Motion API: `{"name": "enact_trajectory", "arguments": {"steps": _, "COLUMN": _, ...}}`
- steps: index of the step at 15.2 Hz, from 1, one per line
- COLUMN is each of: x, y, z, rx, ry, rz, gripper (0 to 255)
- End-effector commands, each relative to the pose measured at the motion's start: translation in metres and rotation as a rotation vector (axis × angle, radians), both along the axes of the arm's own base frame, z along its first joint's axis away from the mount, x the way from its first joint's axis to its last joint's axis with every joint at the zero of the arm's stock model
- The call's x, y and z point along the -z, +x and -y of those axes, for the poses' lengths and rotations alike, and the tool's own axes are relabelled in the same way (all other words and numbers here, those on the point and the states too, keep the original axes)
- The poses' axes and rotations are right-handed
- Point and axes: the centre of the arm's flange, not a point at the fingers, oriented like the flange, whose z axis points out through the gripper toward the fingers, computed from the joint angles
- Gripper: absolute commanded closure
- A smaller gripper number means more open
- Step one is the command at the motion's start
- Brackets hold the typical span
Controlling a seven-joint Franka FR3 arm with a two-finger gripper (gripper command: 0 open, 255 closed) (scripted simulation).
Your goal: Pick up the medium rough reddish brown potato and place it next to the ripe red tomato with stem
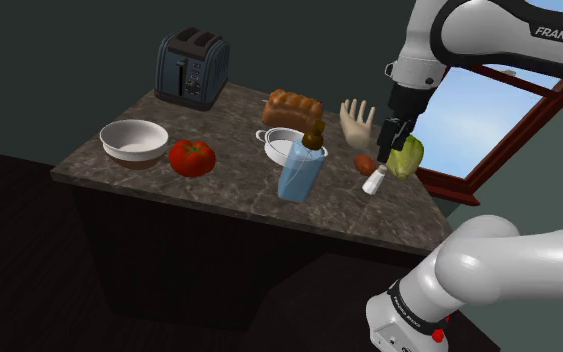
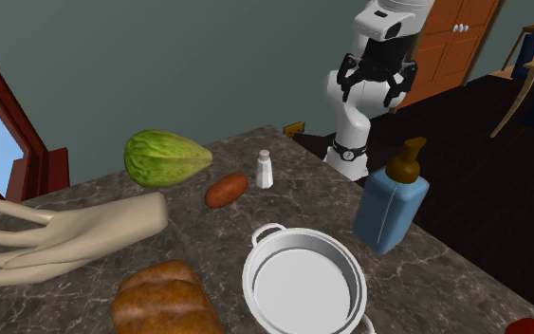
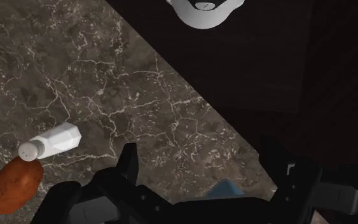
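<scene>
Potato (image 2: 226,190), reddish brown, is lying on the marble counter (image 1: 234,155), just beside the white salt shaker (image 2: 265,169). Tomato (image 1: 192,157) is sitting well apart, beside the white bowl (image 1: 134,152), which is holding nothing. Two-handled white pot (image 2: 303,285) is likewise standing empty. Claw (image 3: 203,156) is hovering over the counter's edge, released, grasping nothing.

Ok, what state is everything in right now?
Gripper: open, empty, above the counter edge.
Potato: lying on the counter, not held.
Shaker: upright, beside the potato.
Pot: empty, no lid.
Bowl: empty.
Soap bottle: upright.
Tomato: whole, on the counter.
</scene>
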Motion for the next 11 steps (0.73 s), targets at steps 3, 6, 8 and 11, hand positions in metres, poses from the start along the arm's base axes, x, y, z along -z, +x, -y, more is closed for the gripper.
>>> {"name": "enact_trajectory", "arguments": {"steps": 3, "x": 0.014, "y": 0.011, "z": 0.017, "rx": 0.058, "ry": -0.008, "rz": 0.025, "gripper": 0}}
{"name": "enact_trajectory", "arguments": {"steps": 6, "x": 0.035, "y": 0.027, "z": 0.044, "rx": 0.146, "ry": -0.019, "rz": 0.064, "gripper": 0}}
{"name": "enact_trajectory", "arguments": {"steps": 8, "x": 0.049, "y": 0.037, "z": 0.062, "rx": 0.204, "ry": -0.027, "rz": 0.089, "gripper": 0}}
{"name": "enact_trajectory", "arguments": {"steps": 11, "x": 0.068, "y": 0.05, "z": 0.091, "rx": 0.292, "ry": -0.038, "rz": 0.127, "gripper": 0}}
